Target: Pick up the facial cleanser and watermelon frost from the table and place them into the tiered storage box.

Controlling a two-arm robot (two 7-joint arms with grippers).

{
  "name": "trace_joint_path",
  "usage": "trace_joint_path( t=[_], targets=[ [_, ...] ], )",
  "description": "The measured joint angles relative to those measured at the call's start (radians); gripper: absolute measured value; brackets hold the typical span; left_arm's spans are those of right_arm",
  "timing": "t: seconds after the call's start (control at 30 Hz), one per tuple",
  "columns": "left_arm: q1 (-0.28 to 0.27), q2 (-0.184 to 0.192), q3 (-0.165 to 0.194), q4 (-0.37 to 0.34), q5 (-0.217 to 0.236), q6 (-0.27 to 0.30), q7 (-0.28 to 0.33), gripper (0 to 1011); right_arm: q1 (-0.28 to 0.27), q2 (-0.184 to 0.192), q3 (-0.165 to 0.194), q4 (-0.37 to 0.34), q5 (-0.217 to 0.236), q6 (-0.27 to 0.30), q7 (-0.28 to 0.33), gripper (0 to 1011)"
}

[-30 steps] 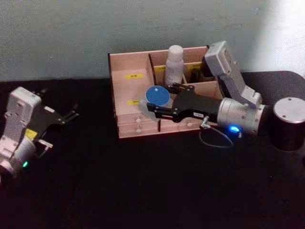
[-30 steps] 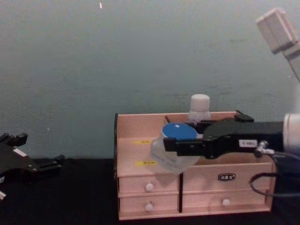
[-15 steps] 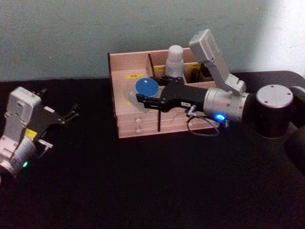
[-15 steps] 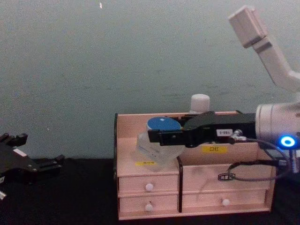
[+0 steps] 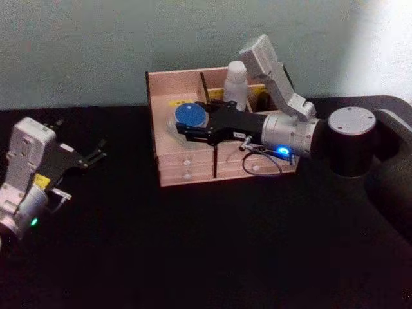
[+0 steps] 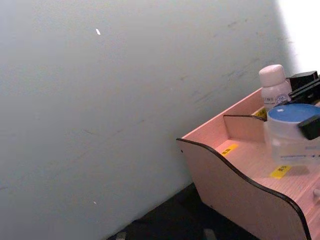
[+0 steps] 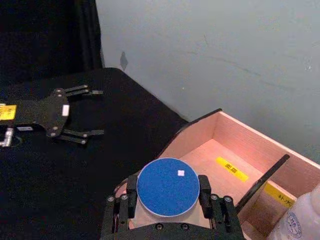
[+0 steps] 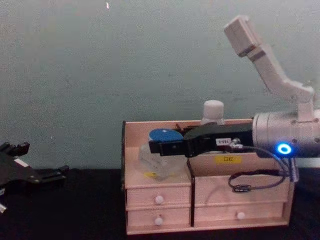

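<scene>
Blue-capped and clear-bodied, the squat round jar point(image 5: 190, 117) is sitting clamped between the black fingers of the right gripper point(image 5: 188, 124), which is closed on its sides just below the flat lid. The gripper is reaching in over the left end of the tiered storage box point(image 5: 168, 175), a pinkish wooden organiser with dark curved side panels, yellow labels and white-knobbed drawers, so the jar is hanging directly beneath the fingertips and low over the box's left front step; whether its base is touching the wood I cannot tell. Its short axis is running nearly vertical, lid facing up, though in the chest view the body is leaning slightly. Behind the wrist, a white-capped pale plastic bottle point(image 5: 236, 85) is standing upright in a rear compartment, close to the gripper's black housing. The likely trouble: letting go while the jar is tilting could make it rock or tip against the side panel, and pulling the arm back carelessly could knock that bottle or catch the thin dark divider beside the fingers. The left gripper point(image 5: 87, 156) is resting well away over the black table point(image 5: 212, 257), its fingers spread apart and holding nothing.
</scene>
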Motion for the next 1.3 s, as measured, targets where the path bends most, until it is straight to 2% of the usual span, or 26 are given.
trace_joint_path(
  t=[0.43, 0.87, 1.3],
  targets=[
    [0.0, 0.0, 0.0, 0.0, 0.0, 0.0, 0.0, 1001, 0.047, -0.06, -0.003, 0.111, -0.021, 0.003, -0.006, 730],
    [0.0, 0.0, 0.0, 0.0, 0.0, 0.0, 0.0, 1001, 0.067, -0.092, 0.008, 0.166, -0.031, 0.006, -0.013, 730],
    [0.0, 0.0, 0.0, 0.0, 0.0, 0.0, 0.0, 1001, 0.074, -0.106, 0.019, 0.191, -0.038, 0.008, -0.014, 730]
  ],
)
